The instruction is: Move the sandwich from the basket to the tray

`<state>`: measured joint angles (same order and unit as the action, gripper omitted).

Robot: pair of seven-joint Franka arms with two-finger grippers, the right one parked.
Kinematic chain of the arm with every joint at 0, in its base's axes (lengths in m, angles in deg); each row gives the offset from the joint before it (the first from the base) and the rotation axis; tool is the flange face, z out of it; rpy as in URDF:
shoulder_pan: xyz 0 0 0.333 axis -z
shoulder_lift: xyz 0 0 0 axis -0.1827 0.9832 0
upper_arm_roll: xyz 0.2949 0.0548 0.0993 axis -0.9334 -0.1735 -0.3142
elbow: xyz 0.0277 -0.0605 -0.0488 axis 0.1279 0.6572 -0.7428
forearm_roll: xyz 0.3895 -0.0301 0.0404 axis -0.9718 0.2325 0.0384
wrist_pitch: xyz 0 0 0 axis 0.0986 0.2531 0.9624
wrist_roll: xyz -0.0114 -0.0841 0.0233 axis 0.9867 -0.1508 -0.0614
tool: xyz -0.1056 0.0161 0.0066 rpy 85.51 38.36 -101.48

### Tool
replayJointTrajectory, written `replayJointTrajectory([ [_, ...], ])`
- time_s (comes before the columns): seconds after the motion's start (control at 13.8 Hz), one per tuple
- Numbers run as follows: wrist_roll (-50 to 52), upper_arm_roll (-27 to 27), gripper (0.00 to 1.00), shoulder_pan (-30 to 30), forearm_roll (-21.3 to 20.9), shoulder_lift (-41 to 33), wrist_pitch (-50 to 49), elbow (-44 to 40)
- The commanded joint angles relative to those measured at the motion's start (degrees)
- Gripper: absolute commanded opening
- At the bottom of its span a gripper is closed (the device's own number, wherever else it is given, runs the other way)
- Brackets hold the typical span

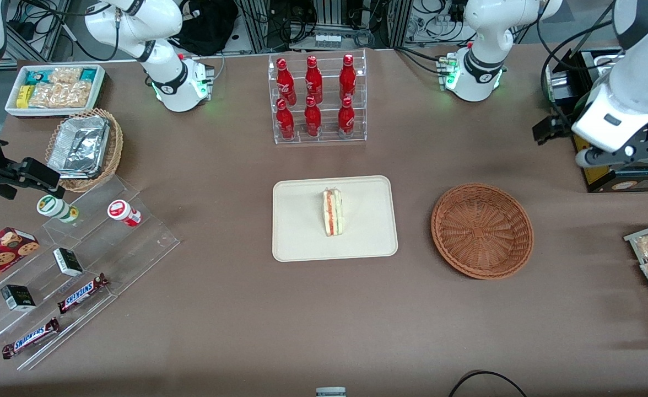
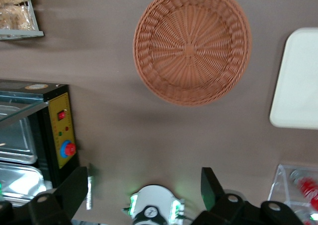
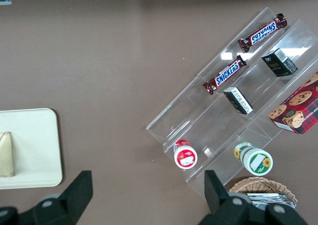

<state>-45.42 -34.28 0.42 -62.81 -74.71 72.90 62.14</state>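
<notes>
On stepped acrylic rack, toward parked arm's end: two bars (image 1: 82, 293) lettered "SNICKERS". Sandwich (image 1: 333, 213) lay on tray (image 1: 302, 242), long axis running from near table edge toward far edge; basket (image 1: 482, 230) empty. Gripper (image 2: 144, 187), fingers spread, hung high near working arm's end.

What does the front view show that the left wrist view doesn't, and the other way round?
Of the two, only the front view shows the sandwich lying on the tray. Only the left wrist view shows the oven's control panel. Both show the empty basket beside the tray.

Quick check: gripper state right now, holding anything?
Gripper: open, holding nothing, raised above the table toward the working arm's end; sandwich lies on the tray.
</notes>
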Motion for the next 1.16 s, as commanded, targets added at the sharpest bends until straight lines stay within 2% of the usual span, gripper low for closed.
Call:
replayJointTrajectory([
  [0.0, -6.6, -7.0, 1.00, 2.6, 1.7, -2.8, 0.2, 2.3],
  [0.15, -8.1, -8.8, 1.00, 3.2, 3.6, -2.3, 1.4, 1.4],
  [0.29, -8.1, -11.5, 1.00, 5.5, 4.5, 0.6, 0.8, -3.0],
  [0.51, -8.4, -11.4, 1.00, 6.6, 4.0, 2.5, 1.7, -4.9],
  [0.65, -8.2, -11.2, 1.00, 6.7, 2.8, 3.1, 7.8, -5.0],
  [0.87, -8.3, -10.9, 1.00, 6.0, 1.3, 5.0, 8.1, -6.5],
  [1.09, -8.2, -10.9, 1.00, 5.9, 1.7, 5.6, 7.8, -6.8],
])
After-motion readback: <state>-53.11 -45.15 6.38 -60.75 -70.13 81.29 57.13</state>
